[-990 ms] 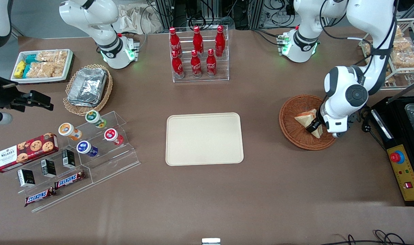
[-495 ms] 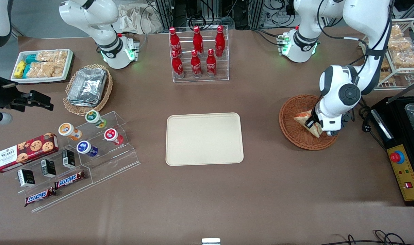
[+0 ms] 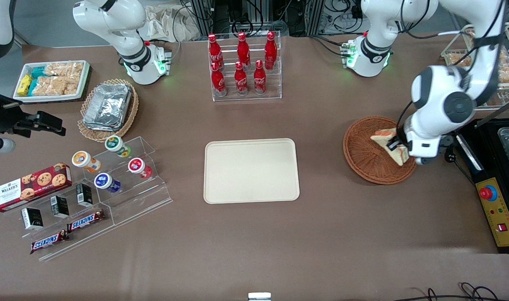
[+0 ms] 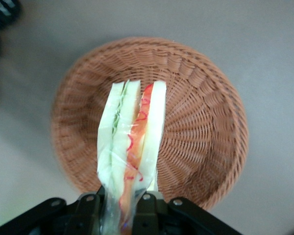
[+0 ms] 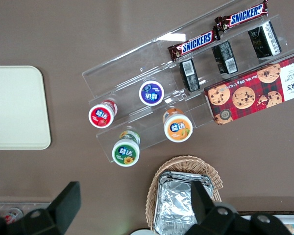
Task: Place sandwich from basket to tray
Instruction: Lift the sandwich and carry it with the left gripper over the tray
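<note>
The sandwich (image 3: 389, 143) is a wrapped white-bread wedge with red and green filling, lifted above the reddish-brown wicker basket (image 3: 365, 156) at the working arm's end of the table. My gripper (image 3: 395, 146) is shut on one end of it. In the left wrist view the sandwich (image 4: 132, 142) hangs edge-on from the two black fingers (image 4: 148, 208), with the basket (image 4: 201, 127) below it and nothing else in it. The beige tray (image 3: 251, 170) lies bare at the table's middle, well off toward the parked arm from the basket.
A clear rack of red cola bottles (image 3: 242, 62) stands farther from the camera than the tray. A black control box with a red button (image 3: 494, 200) lies beside the basket at the table's end. Snack stands and a foil-tray basket (image 3: 108, 106) sit toward the parked arm's end.
The gripper has risen with the sandwich held in it and shifted toward the working arm's end. The sandwich has left the basket floor and now hangs above it.
</note>
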You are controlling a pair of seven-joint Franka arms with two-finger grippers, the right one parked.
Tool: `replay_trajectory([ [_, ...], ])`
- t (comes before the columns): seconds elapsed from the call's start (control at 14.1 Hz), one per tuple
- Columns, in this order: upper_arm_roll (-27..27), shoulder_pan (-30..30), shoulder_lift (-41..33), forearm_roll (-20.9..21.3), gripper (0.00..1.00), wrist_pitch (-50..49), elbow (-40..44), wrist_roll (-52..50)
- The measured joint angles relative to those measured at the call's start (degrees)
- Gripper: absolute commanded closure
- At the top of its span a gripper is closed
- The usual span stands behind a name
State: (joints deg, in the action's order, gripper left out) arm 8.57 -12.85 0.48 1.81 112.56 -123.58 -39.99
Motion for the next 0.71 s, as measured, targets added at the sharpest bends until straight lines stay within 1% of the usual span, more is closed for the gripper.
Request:
replay_trajectory([
  [0.14, 1.38, 0.07, -1.13, 0.08, 1.0, -11.99, 10.87, 7.16],
  [0.28, 1.99, 0.16, -1.35, 0.07, 1.0, -20.01, 20.52, 13.97],
  [0.42, 1.79, -0.03, -1.32, -0.41, 1.0, -24.76, 27.69, 20.22],
  [0.57, 0.64, -0.66, -0.91, -2.5, 1.0, -27.59, 32.47, 25.58],
  [0.71, -3.5, -1.69, -0.19, -3.32, 1.0, -29.1, 34.6, 28.42],
])
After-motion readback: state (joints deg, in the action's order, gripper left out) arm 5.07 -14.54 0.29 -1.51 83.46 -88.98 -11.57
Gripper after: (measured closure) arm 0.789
